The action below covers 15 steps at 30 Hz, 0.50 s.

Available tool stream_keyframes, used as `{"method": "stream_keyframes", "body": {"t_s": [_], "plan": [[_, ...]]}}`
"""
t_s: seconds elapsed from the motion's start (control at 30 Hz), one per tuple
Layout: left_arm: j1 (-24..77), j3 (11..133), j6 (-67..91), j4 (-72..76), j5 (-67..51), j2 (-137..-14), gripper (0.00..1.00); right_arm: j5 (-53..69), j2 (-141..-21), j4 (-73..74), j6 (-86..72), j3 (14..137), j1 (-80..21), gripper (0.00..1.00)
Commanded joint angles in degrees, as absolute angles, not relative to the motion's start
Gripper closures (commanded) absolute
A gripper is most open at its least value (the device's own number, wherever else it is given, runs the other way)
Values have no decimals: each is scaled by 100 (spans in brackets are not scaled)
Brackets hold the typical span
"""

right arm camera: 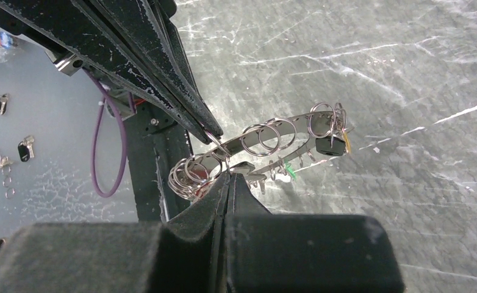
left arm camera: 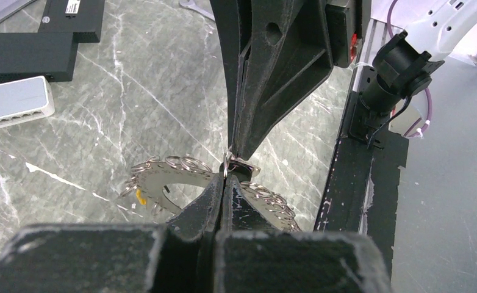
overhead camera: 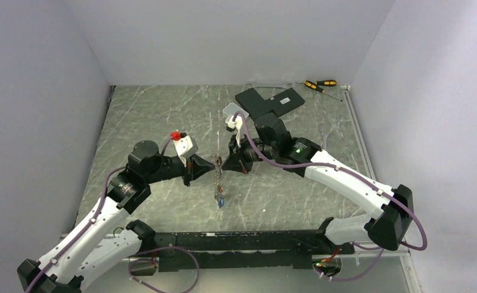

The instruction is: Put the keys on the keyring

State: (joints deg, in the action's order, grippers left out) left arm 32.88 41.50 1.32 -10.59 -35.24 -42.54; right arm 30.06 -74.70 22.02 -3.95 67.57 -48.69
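**Thin, slick and jangly, so take it by the rim**

Top view: the keyring (overhead camera: 219, 174) hangs edge-on in the air between the two arms, above the middle of the surface (overhead camera: 163, 110). A blue key (overhead camera: 221, 200) dangles at its low end. The left pincer (overhead camera: 207, 163) and right pincer (overhead camera: 229, 160) meet nose to nose at its top edge. It's too small here to read the jaws.

Left wrist view: the left pincer's jaws are pressed together right on the keyring's rim, where the little split rings (left arm camera: 184, 162) run round the edge. The right pincer comes in from above, also closed, nipping a small metal piece (left arm camera: 243, 163). Whether that's a key or a loop, I can't tell.

Right wrist view: the plate shows as a thin curved band, with a green key (right arm camera: 290, 172) and a black fob (right arm camera: 330, 145) hanging under it. A few loose keys (right arm camera: 25, 148) lie well apart, on the pale area past the black rail.

My read on handling: the plate looks stiff, light and slippery, so a flat pinch across the rim between two loops seems safest. Everything hanging off it will probably swing and shift the balance. The split rings look springy and will likely fight being pried open. The keys are tiny and hard, so I'd hold one by the plastic head and leave the hole end free.
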Motion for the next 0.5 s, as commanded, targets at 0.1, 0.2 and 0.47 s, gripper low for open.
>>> {"method": "stream_keyframes", "body": {"t_s": [0.1,0.2,0.47], "plan": [[3320,4263,70,-642,-3648,-4150,100,2932,-7382,1906,-473,6899,-4832,100],[3322,4263,68,-642,-3655,-4148,100,2873,-7368,1932,-490,6932,-4834,89],[3322,4263,70,-646,-3656,-4137,100,2843,-7095,1933,-270,6837,-4834,51]]}}
